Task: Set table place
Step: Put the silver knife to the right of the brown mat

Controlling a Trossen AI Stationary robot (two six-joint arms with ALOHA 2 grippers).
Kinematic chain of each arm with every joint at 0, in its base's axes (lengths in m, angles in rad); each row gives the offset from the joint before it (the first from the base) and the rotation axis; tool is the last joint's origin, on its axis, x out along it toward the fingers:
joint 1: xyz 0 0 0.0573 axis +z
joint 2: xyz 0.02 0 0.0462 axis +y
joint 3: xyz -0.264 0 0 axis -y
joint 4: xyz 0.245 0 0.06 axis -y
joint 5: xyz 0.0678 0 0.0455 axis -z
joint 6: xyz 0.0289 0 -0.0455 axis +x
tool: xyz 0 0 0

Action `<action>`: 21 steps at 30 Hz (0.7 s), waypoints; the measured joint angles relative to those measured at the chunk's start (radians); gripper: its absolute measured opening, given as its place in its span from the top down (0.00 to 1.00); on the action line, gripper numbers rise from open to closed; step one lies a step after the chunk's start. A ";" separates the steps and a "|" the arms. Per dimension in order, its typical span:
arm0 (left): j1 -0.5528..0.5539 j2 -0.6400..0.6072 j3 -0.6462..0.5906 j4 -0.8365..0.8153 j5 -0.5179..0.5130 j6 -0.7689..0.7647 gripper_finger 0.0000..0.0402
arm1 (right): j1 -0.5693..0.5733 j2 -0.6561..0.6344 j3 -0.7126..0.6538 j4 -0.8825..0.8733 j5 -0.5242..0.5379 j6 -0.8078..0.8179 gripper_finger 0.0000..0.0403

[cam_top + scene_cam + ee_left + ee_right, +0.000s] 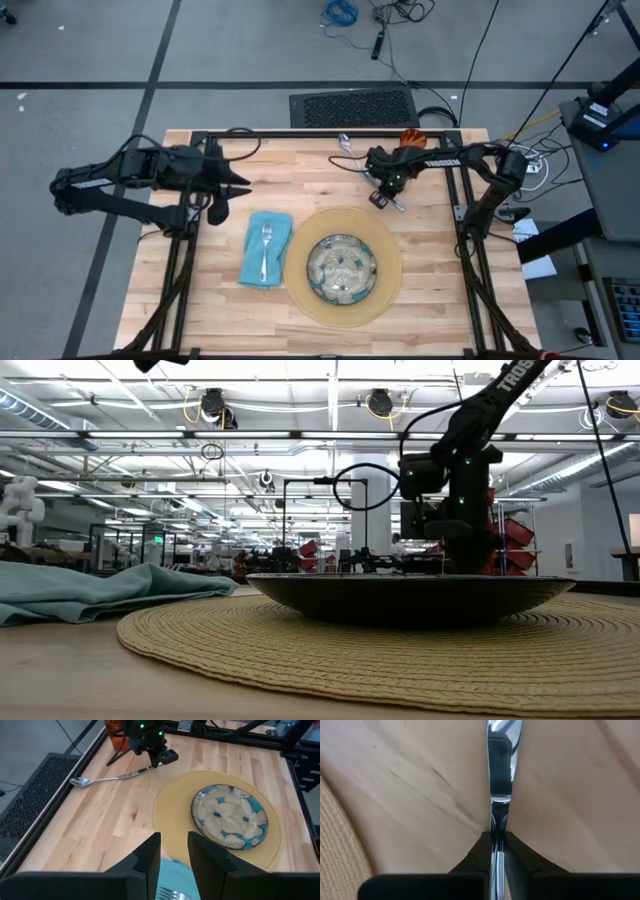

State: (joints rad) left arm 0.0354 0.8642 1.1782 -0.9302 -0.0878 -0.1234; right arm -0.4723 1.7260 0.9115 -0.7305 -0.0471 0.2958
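I see the light plank tabletop (210, 300) carrying a big round tan mat (385, 285) near its front middle, with a patterned glass plate (342, 268) of blue and cream centred on it. Just left of the mat lies a teal napkin (265, 250) with a silver fork (265, 243) on top. My right tool (383, 197) sits behind the mat, clenched on a knife (501, 765); the right wrist view shows the fingers pinched tight on its handle, the blade lying along the wood. My left tool (174, 852) hovers near the napkin, fingers parted a little, holding nothing. The high view and the left wrist view show the spoon (107, 778) clearly, beside the orange cup (114, 729) at the back rail.
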 joint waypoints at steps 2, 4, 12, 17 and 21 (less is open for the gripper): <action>-0.013 0.000 -0.003 0.003 0.000 0.000 0.79 | 0.018 0.000 0.000 -0.010 0.005 0.036 0.97; -0.022 0.000 -0.011 0.004 -0.001 0.002 0.79 | 0.037 0.000 0.000 -0.024 0.006 0.071 0.97; -0.050 0.000 -0.047 0.005 -0.048 0.053 0.79 | 0.151 -0.001 -0.001 -0.079 0.011 0.242 0.97; -0.051 0.000 -0.086 0.013 -0.094 0.087 0.79 | 0.240 -0.020 -0.040 -0.058 0.032 0.409 0.97; -0.051 -0.007 -0.100 0.001 -0.166 0.122 0.79 | 0.316 -0.062 -0.085 -0.021 0.061 0.527 0.97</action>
State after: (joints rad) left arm -0.0158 0.8577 1.0781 -0.9288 -0.2541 -0.0015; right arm -0.1561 1.6644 0.8266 -0.7511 0.0139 0.8227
